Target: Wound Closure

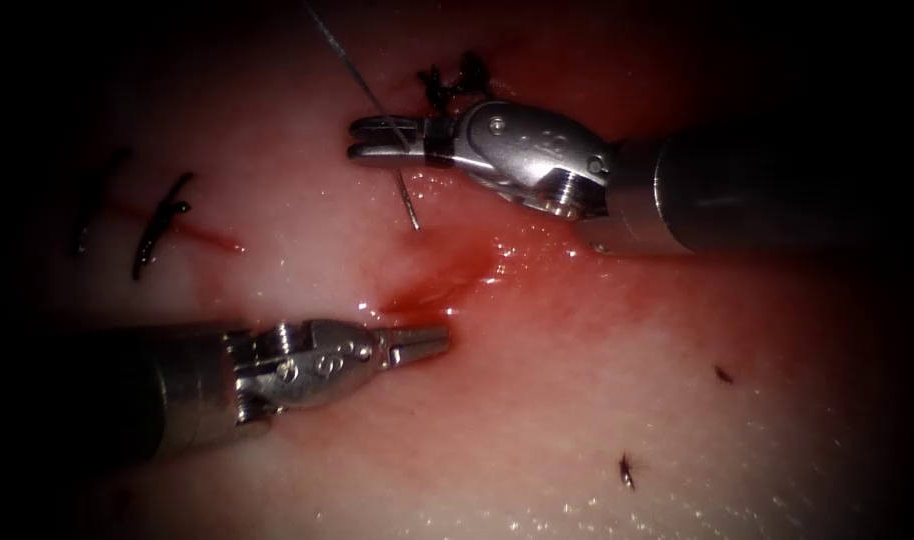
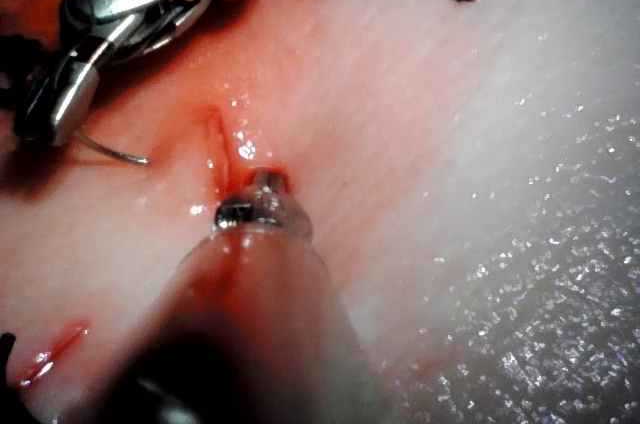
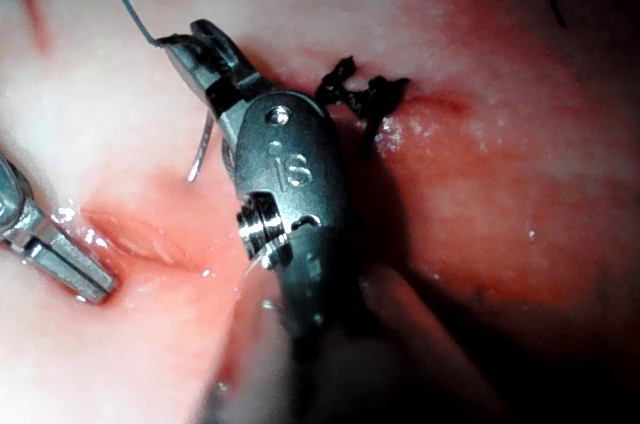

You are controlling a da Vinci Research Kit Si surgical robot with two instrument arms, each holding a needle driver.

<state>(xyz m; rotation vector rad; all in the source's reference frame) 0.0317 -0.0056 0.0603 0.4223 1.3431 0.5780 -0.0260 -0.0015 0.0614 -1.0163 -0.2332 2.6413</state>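
**Needle held in the right claw, clear of the tissue; left claw idle at the cut**

The right claw (image 1: pixel 382 138), upper centre of the endoscope frame, is clamped on the needle (image 1: pixel 409 200). It grips near the thread end, as far as I can judge. The short curved stretch below the jaws hangs free, its point just above the tissue (image 1: pixel 597 400) and not in it. The thread (image 1: pixel 349 62) runs from the jaws off the upper left of the frame.

The left claw (image 1: pixel 425 342), lower left, is closed and holds nothing. Its tip lies just beside the lower end of the cut (image 1: pixel 432 290), where red fluid (image 1: pixel 477 270) pools.

My judgement is that this is a pause between bites, with the needle loaded but not yet aimed. A further bite would call for turning the point toward the cut's edge.

A dark knot (image 1: pixel 455 80) sits just behind the right claw, close to its wrist. Cut ends of thread (image 1: pixel 162 225) lie well apart at far left, out of the way.
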